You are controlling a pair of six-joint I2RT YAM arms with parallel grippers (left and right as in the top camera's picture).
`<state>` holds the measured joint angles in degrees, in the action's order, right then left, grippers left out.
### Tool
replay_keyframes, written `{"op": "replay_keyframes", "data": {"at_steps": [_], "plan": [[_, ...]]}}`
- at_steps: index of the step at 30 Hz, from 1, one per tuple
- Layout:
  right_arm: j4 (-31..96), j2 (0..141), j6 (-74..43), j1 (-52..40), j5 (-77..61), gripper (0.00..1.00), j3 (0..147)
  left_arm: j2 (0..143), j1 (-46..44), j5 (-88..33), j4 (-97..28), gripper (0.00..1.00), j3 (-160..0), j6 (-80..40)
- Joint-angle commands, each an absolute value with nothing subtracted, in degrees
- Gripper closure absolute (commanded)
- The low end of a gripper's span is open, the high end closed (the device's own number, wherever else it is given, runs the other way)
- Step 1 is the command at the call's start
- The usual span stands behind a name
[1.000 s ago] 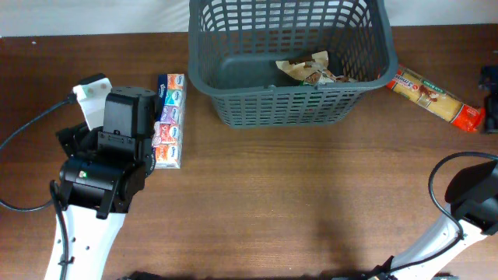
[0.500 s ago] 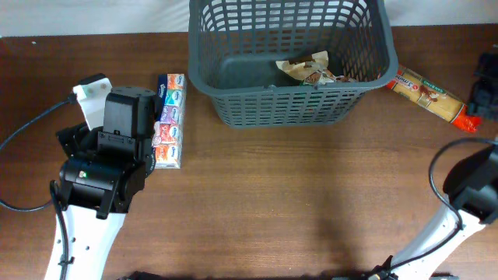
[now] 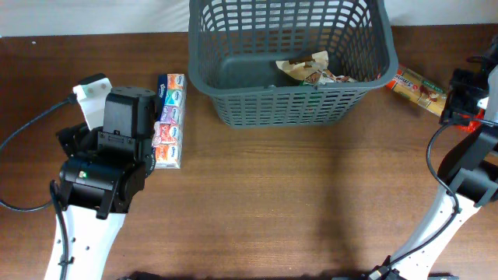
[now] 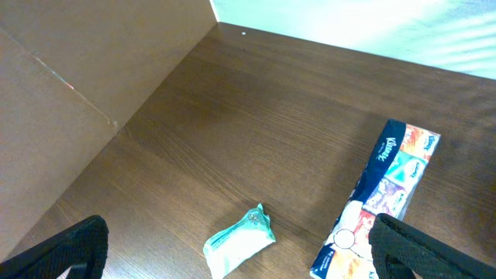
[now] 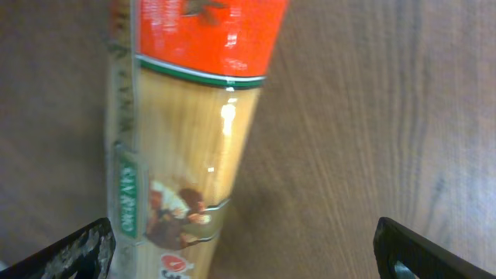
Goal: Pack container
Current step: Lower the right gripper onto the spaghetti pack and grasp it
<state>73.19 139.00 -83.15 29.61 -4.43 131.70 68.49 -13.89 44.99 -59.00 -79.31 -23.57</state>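
Observation:
The dark grey container [image 3: 280,87] stands at the table's far middle with a crumpled snack packet [image 3: 311,68] inside. A spaghetti pack [image 3: 412,84] lies right of it on the table. My right gripper [image 3: 464,97] hovers over the pack's red end. In the right wrist view the gripper [image 5: 240,236] is open and the spaghetti pack [image 5: 186,139] lies close to its left finger. My left gripper [image 3: 124,117] sits left of a multicoloured tissue pack [image 3: 169,120]. In the left wrist view it [image 4: 238,222] is open over a small teal packet [image 4: 240,240], with the tissue pack [image 4: 387,194] by its right finger.
The teal packet is hidden under the left arm in the overhead view. A white wall runs along the table's far edge [image 4: 325,39]. Bare brown wood [image 3: 311,202] fills the table in front of the container.
My right arm has moved leftward from the far right edge and down, and is now over the red end of the spaghetti pack. The left arm has not moved.

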Motion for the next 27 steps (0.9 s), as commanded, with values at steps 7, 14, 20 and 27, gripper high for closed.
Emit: {"op": "replay_keyframes", "data": {"at_steps": [7,14,20,27], "plan": [[69.19,139.24,-46.68,29.21,-14.61,0.01,140.14,68.69,-13.61,45.23,-59.09,0.00,-80.07,-24.14],[71.99,139.24,-28.12,29.32,-8.05,0.01,141.56,68.69,-13.61,45.23,-59.09,0.01,-80.07,-24.14],[75.90,139.24,-20.47,29.32,4.89,0.01,141.56,68.69,-13.61,45.23,-59.09,0.00,-80.07,-24.14],[75.88,139.24,-18.90,29.32,14.81,0.01,141.56,68.69,-13.61,45.23,-59.09,0.00,-80.07,-24.14]]}}
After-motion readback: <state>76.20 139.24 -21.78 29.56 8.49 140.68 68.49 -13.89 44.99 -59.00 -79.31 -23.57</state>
